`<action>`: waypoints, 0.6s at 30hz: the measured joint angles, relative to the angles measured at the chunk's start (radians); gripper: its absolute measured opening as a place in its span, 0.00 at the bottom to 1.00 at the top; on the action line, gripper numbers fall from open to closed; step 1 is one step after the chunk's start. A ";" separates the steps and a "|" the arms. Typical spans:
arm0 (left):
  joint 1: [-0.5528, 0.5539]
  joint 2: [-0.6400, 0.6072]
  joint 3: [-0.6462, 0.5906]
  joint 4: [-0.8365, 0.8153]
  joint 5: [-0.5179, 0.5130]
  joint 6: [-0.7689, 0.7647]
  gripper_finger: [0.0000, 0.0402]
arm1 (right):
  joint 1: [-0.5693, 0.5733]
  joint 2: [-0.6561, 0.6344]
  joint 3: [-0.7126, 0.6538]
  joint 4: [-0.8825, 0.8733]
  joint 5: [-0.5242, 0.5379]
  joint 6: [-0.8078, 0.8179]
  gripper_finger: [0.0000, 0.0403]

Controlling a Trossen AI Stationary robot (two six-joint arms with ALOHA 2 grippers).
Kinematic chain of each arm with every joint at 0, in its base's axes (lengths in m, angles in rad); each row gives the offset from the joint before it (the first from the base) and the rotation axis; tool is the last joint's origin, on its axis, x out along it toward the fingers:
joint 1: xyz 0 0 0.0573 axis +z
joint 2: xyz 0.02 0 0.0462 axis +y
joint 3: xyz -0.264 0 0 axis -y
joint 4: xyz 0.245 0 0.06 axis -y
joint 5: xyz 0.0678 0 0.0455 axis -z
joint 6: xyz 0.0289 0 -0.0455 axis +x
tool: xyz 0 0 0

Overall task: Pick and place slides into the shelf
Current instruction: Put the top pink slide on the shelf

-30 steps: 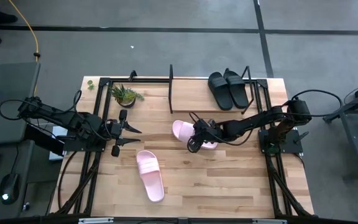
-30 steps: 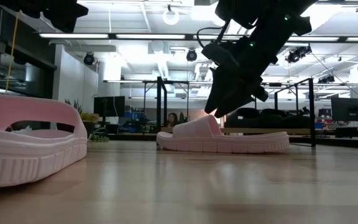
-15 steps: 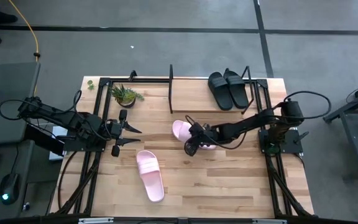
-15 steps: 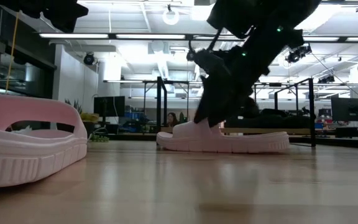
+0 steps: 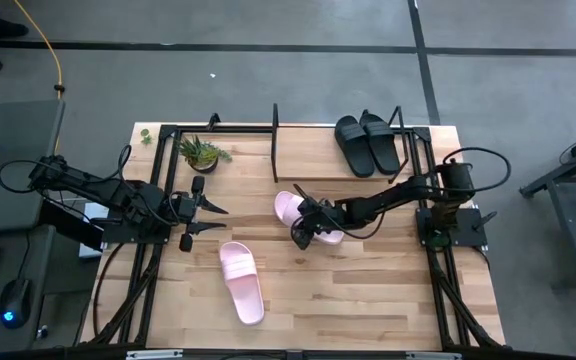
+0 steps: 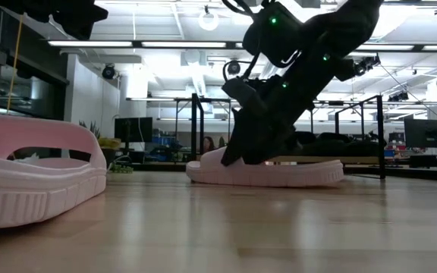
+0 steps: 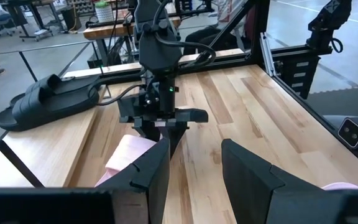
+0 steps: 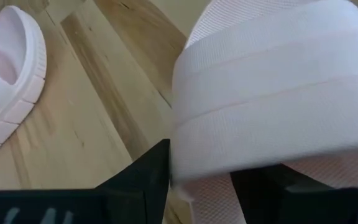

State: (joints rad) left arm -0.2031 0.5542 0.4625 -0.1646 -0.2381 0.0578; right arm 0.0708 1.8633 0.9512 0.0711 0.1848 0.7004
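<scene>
Two dark fingers (image 7: pixel 151 168) of the left end effector (image 7: pixel 194 171) in the foreground, spread apart over the pale wooden table (image 7: pixel 241 99). Beyond them, the right end effector (image 7: pixel 160 127) pointing down onto a pale pink slide (image 7: pixel 126 155), partly hidden behind the near finger. Black slides (image 7: pixel 48 99) side by side on the light board of the shelf (image 7: pixel 42 140) at the table's edge, thin black rods around them. Sliver of another pink slide (image 7: pixel 344 186) at the frame's edge. Black frame posts (image 7: pixel 291 59) along the table's side.
</scene>
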 joint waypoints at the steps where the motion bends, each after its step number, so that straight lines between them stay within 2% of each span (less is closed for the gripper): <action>1: 0.000 0.000 0.000 0.000 -0.001 0.000 0.32 | 0.000 0.000 0.000 0.000 0.005 -0.002 0.38; 7: 0.000 0.000 0.000 0.000 -0.001 0.000 0.32 | 0.000 -0.001 0.000 0.002 0.012 -0.028 0.27; 14: 0.000 0.000 0.000 0.000 -0.001 -0.002 0.32 | 0.000 -0.002 0.000 0.010 -0.028 -0.058 0.04; 18: 0.000 0.000 0.000 0.000 0.000 -0.002 0.32 | -0.001 -0.003 0.000 0.008 -0.043 -0.073 0.03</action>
State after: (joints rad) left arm -0.2028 0.5545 0.4625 -0.1646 -0.2386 0.0559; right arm 0.0696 1.8606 0.9512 0.0791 0.1417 0.6271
